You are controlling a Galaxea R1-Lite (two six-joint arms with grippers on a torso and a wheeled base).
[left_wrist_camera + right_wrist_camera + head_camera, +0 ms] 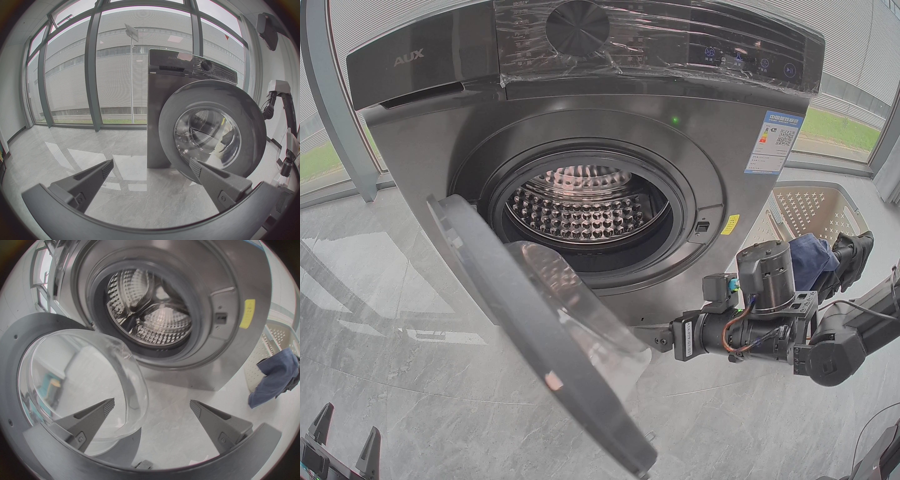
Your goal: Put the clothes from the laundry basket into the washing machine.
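The door (550,337) of the washing machine (706,144) is hanging wide open, leaving the drum (581,206) free for loading, the right gripper (150,404) and left gripper (150,163) are hovering spread and empty, and the blue garment (272,377) is lying at the laundry basket (819,206)'s near edge beside the machine

A: Washing machine (650,119) state?
B: Grey front-loader, door (550,337) swung wide open, steel drum (581,209) bare.
A: Clothes?
B: Blue garment (809,257) draped over near rim of cream perforated laundry basket (820,211), just right of machine.
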